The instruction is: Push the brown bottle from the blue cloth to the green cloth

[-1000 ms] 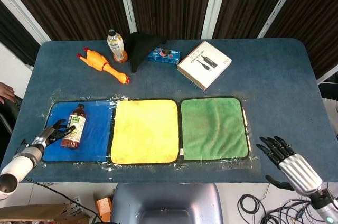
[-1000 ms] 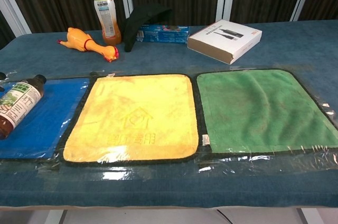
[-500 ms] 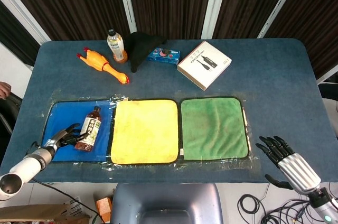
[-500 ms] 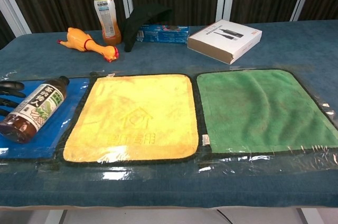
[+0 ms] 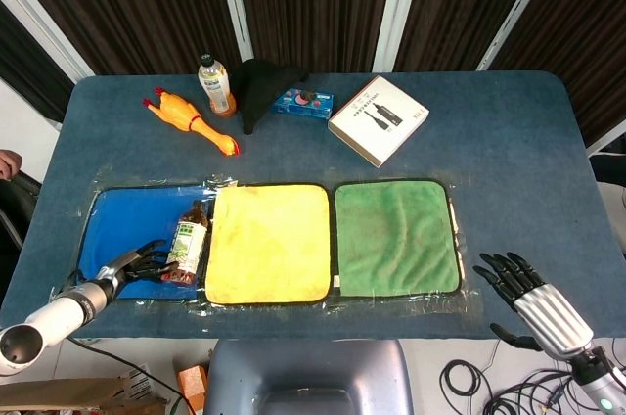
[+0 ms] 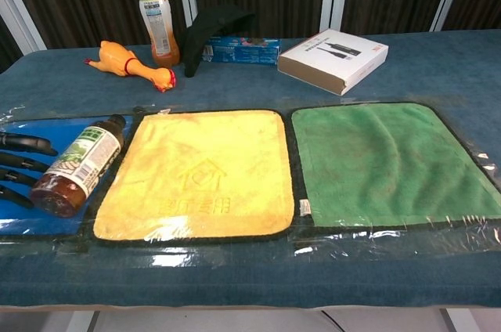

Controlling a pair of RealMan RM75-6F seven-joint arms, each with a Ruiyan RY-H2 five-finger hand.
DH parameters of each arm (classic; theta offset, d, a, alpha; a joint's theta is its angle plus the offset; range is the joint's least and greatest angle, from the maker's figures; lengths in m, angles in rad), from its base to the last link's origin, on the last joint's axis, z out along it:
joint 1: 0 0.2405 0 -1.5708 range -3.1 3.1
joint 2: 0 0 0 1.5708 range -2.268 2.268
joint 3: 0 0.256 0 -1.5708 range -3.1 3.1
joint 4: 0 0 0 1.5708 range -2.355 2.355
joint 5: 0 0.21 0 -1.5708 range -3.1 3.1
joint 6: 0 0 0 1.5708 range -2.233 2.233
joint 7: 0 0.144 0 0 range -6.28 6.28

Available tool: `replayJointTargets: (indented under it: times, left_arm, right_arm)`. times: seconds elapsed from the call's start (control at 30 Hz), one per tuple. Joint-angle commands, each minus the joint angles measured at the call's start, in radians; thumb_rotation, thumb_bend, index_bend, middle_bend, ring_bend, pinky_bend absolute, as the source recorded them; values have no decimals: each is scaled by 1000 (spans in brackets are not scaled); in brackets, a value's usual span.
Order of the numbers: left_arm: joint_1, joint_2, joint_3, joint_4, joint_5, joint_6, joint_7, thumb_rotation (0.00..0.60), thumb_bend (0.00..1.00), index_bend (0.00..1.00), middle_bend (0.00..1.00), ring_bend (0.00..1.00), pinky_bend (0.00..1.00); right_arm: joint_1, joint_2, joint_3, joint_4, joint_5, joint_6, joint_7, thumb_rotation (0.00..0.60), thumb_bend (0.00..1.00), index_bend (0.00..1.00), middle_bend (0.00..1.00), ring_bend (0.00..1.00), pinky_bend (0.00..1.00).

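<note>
The brown bottle [image 5: 188, 245] lies on its side at the right edge of the blue cloth [image 5: 127, 229], in the lower left of the head view, its cap end just reaching the border of the yellow cloth [image 5: 269, 241] beside it. In the chest view the bottle [image 6: 80, 164] slants with its cap toward the upper right and its base toward the lower left, the cap almost at the yellow cloth's dark hem.

The left hand [image 5: 147, 261] reaches in from the lower left corner, its dark fingers [image 6: 22, 158] stretched out and spread, their tips at the bottle's left flank (whether they actually touch it is hard to tell from either view). It grasps nothing.

The right hand [image 5: 511, 276] sits at the lower right of the head view, over the table's near right corner, with fingers splayed and nothing in them.

The green cloth [image 5: 396, 237] lies right of centre, touching the yellow cloth along a shared dark seam; the three cloths form one row under a clear plastic sheet [image 6: 329, 238] that crinkles along the near edge. Bare blue table [image 5: 509, 170] stretches to the right of the green cloth and behind the row.

Along the far edge, in the upper part of the frame, stand a drink bottle [image 5: 215, 85], a rubber chicken [image 5: 191, 121], a black cloth [image 5: 262, 88], a small blue box [image 5: 302, 101] and a white box [image 5: 378, 119], the white box's near corner almost reaching the green cloth.
</note>
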Motion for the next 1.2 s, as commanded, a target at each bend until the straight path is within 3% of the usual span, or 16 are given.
replayJointTargets:
  times: [0.03,0.4,0.53,0.87,1.2]
  left_arm:
    - [14,-12,-26,-11,20,4,-22,506,204,0,146,114,317]
    - [19,-32,-71,-44,53,-18,-80,543,214,0,145,98,330]
    - [28,-36,-92,-52,69,-35,-100,600,214,0,125,82,339]
    - [25,-104,-113,-17,104,35,-112,600,215,0,124,81,339]
    - [-17,-160,-127,35,90,4,-143,600,216,0,123,81,339]
  right_arm:
    - [0,-1,0,1,-1,0,1,600,211,0,0,0,21]
    - [0,-4,2,8,0,-4,8,600,211,0,0,0,21]
    - [1,-5,4,11,4,-7,13,600,211,0,0,0,21]
    - [1,-6,2,11,1,-9,12,600,211,0,0,0,21]
    - [-1,-3,6,18,8,-4,30,600,211,0,0,0,21]
